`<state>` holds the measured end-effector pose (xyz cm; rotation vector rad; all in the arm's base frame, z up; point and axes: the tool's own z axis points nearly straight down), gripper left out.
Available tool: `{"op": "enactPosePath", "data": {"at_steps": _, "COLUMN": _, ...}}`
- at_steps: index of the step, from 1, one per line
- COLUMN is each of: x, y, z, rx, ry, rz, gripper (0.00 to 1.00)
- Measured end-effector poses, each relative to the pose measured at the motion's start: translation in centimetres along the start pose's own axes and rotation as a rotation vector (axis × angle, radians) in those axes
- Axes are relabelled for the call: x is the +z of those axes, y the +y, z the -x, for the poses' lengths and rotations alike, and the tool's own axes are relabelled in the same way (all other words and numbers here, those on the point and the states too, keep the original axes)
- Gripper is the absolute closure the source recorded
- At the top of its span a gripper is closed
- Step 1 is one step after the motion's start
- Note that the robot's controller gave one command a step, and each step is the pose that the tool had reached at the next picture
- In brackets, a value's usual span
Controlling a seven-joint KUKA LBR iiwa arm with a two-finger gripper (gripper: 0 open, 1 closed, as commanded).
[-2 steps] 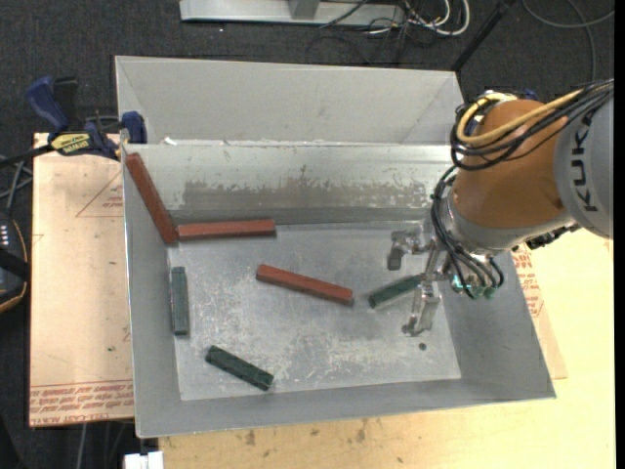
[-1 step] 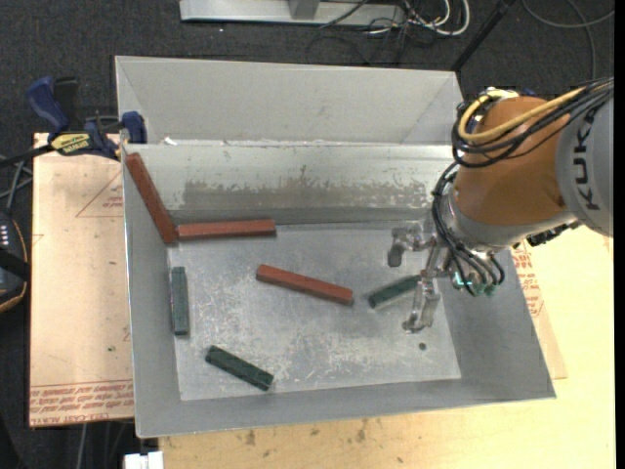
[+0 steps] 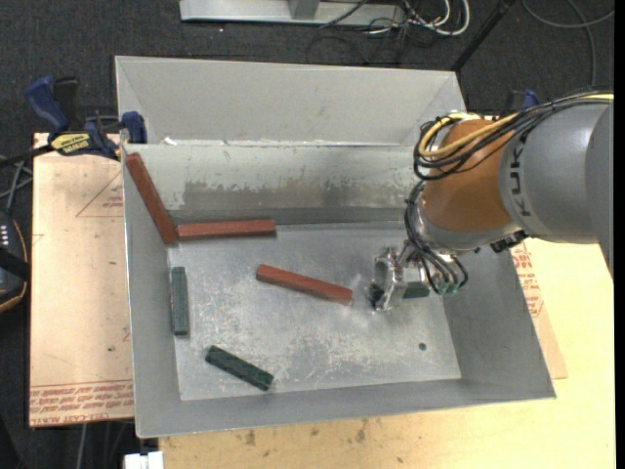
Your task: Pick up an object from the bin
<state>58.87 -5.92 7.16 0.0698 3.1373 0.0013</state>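
Grey bin (image 3: 439,360) floor: hand (image 3: 384,296) just beside right end of middle red-brown bar (image 3: 303,283) (1 of 3); open or closed, can't tell, cables (image 3: 444,279) clutter it.

Grey bin (image 3: 322,360), reddish-brown bars (image 3: 304,284), dark green bars (image 3: 238,368), orange wrist cover (image 3: 467,198)

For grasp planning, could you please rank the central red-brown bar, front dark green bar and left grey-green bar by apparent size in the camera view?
1. central red-brown bar
2. front dark green bar and left grey-green bar: too alike to rank.
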Motion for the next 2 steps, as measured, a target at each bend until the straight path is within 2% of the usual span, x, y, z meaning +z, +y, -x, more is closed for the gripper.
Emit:
{"op": "enactPosePath", "data": {"at_steps": 1, "x": 0.0, "y": 0.0, "z": 0.0, "rx": 0.000, "ry": 0.000, "rz": 0.000, "gripper": 1.00}}
{"op": "enactPosePath", "data": {"at_steps": 2, "x": -20.6, "y": -1.6, "z": -1.1, "rx": -0.054, "ry": 0.001, "rz": -0.001, "gripper": 1.00}}
